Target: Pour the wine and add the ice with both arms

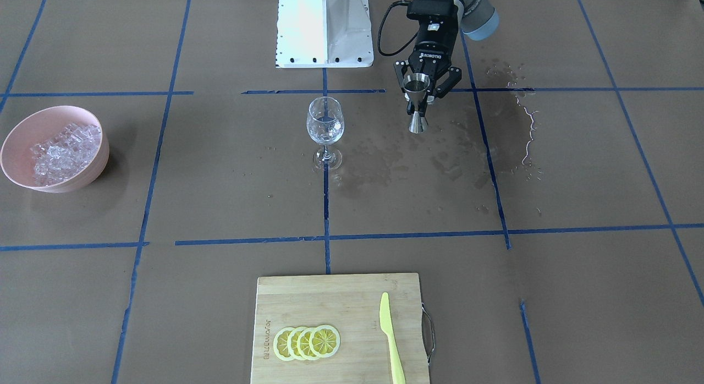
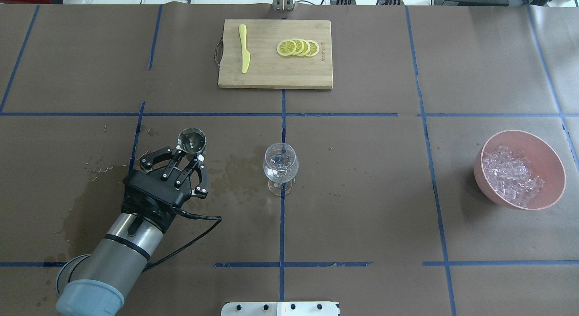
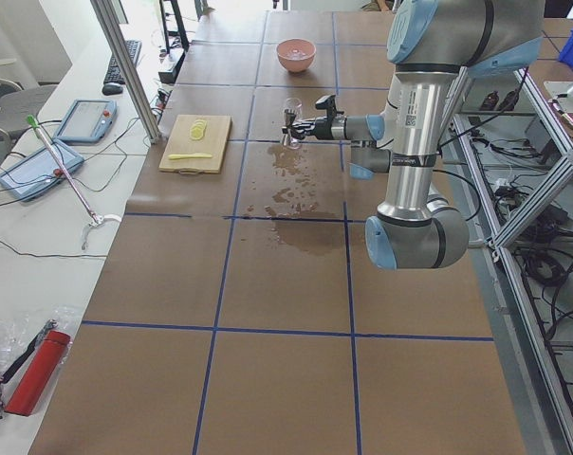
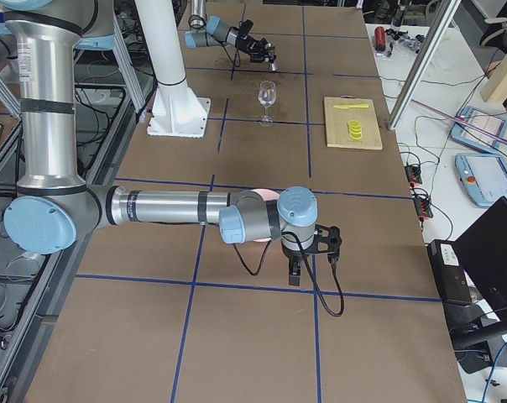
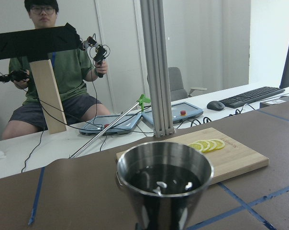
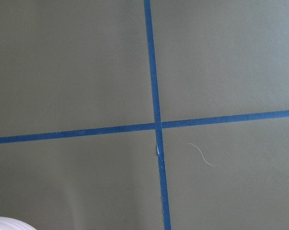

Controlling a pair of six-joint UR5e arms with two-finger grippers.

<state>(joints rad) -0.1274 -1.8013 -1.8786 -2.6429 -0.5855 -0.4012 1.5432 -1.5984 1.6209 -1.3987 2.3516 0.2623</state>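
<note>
My left gripper is shut on the waist of a steel jigger and holds it upright above the table, left of the wine glass. In the front view the jigger hangs beside the glass. The left wrist view shows the jigger's cup with a little clear liquid glinting inside. The glass holds some clear contents. Ice cubes fill a pink bowl at the far right. My right gripper shows only in the exterior right view, open and empty.
A bamboo cutting board at the far middle carries lemon slices and a yellow knife. Wet patches darken the paper around the jigger. The white base column stands at the robot side. The bowl's rim shows in the right wrist view.
</note>
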